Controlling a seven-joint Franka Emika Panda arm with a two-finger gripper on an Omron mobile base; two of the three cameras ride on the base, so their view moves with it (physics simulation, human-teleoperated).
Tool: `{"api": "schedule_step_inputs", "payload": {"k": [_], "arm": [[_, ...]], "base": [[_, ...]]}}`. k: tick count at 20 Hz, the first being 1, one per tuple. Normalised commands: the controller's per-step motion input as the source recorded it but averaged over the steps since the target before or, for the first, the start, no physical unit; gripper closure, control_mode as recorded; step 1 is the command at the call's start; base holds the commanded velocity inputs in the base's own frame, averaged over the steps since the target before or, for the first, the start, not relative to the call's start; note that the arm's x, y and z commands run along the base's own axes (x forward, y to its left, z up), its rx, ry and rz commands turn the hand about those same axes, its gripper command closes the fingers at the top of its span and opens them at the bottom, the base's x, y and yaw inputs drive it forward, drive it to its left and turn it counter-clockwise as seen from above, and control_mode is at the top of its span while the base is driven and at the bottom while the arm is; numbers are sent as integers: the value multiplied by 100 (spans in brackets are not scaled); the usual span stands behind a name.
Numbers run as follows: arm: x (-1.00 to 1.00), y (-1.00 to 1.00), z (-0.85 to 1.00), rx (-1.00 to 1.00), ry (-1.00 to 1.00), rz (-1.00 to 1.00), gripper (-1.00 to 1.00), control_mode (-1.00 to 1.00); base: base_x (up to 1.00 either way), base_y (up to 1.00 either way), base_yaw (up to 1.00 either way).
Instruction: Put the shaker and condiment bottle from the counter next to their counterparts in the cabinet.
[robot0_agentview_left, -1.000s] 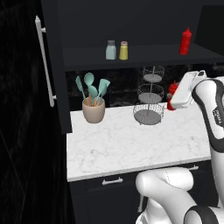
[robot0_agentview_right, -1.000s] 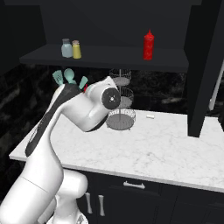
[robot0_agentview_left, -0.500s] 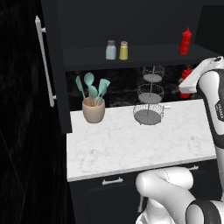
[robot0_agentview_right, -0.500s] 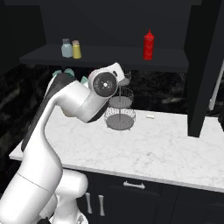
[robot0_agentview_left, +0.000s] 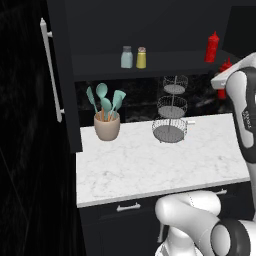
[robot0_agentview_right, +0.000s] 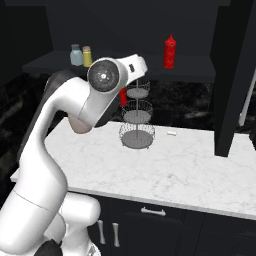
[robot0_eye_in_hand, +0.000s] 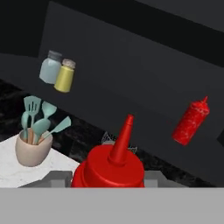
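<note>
The gripper (robot0_eye_in_hand: 108, 177) is grasping the condiment bottle (robot0_eye_in_hand: 109, 166), holding it in the air above the worktop (robot0_agentview_left: 150, 160) — below the cabinet (robot0_agentview_left: 150, 30) shelf; the shaker (robot0_agentview_left: 141, 57) is sitting there beside the pale blue-green shaker (robot0_agentview_left: 127, 57); the second red bottle (robot0_agentview_left: 212, 47) is standing well apart.

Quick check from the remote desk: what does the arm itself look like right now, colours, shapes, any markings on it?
The arm is glossy white, built of rounded, tubular links with bulbous elbows. A round dark grey joint cap sits at the wrist end in the right base view, and a dark joint ring shows near the base in the left base view. Small grey lettering runs along one link, too small to read. No cables are visible.
</note>
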Motion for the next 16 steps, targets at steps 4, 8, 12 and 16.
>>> {"api": "schedule_step_inputs", "payload": {"k": [4,8,12,16], "arm": [[0,0,26,2,-13,-12,100,-100],[0,0,15,2,-13,-12,100,-100],[0,-6,17,2,-7,-12,100,-100],[0,-6,34,2,0,-8,100,-100]], "base": [[0,0,0],[0,0,0],[0,0,0],[0,0,0]]}}
